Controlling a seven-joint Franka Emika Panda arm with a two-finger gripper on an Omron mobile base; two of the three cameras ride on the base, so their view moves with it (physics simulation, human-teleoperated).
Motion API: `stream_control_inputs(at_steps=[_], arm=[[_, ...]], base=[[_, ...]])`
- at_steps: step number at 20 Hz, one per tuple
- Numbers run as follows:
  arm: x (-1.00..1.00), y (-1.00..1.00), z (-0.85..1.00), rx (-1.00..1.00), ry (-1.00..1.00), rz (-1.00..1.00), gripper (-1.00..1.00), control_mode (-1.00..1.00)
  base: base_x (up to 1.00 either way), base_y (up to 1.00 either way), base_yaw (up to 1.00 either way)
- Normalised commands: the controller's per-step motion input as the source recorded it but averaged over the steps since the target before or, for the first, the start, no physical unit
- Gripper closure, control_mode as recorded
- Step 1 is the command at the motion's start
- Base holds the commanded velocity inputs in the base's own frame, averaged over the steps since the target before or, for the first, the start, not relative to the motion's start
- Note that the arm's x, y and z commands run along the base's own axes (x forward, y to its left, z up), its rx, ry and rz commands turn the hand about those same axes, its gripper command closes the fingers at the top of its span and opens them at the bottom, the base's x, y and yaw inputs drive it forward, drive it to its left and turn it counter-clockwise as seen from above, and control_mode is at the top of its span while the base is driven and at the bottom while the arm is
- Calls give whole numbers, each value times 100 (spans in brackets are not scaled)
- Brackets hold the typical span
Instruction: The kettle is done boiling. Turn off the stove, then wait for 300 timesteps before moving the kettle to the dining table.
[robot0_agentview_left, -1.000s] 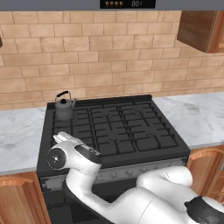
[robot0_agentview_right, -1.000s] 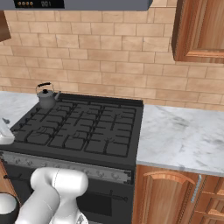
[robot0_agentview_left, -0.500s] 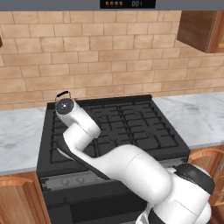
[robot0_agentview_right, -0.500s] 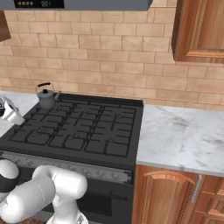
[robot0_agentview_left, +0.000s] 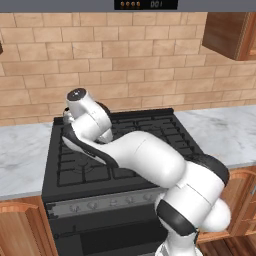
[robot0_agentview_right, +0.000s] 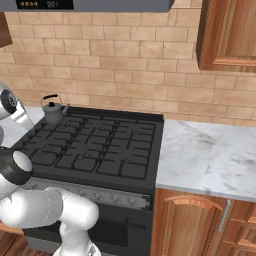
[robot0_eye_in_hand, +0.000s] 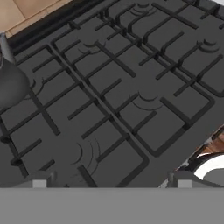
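Note:
The small dark grey kettle (robot0_agentview_right: 54, 111) stands upright on the back left burner of the black stove (robot0_agentview_right: 95, 145). In the hand view the kettle (robot0_eye_in_hand: 11, 83) shows at the left edge, above the grates of the stove (robot0_eye_in_hand: 131, 100). My gripper (robot0_eye_in_hand: 110, 180) hovers over the cooktop, open, its two fingertips (robot0_eye_in_hand: 39, 179) wide apart with nothing between them. A grey strip of small knobs (robot0_agentview_right: 100, 196) runs along the stove front. My white arm (robot0_agentview_left: 130, 155) arches from the lower right over the left half of the stove (robot0_agentview_left: 75, 170).
Marble countertop (robot0_agentview_right: 210, 155) flanks the stove on the right, and more countertop (robot0_agentview_left: 20, 150) lies on the left. A brick wall rises behind. A wooden upper cabinet (robot0_agentview_right: 225, 35) hangs at the right, and a range hood (robot0_agentview_right: 90, 5) hangs over the stove.
My arm has swung up from low in front of the oven to above the left side of the cooktop. The kettle has not moved and the gripper stays open.

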Motion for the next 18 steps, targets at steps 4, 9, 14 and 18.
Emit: stream_control_inputs(at_steps=[4,9,14,18], arm=[[57,0,12,5,14,0,-100,-100],[56,0,28,6,18,0,-100,-100],[57,4,33,5,19,0,-100,-100],[49,22,5,0,9,0,-100,-100]], base=[[0,0,0],[0,0,0],[0,0,0],[0,0,0]])
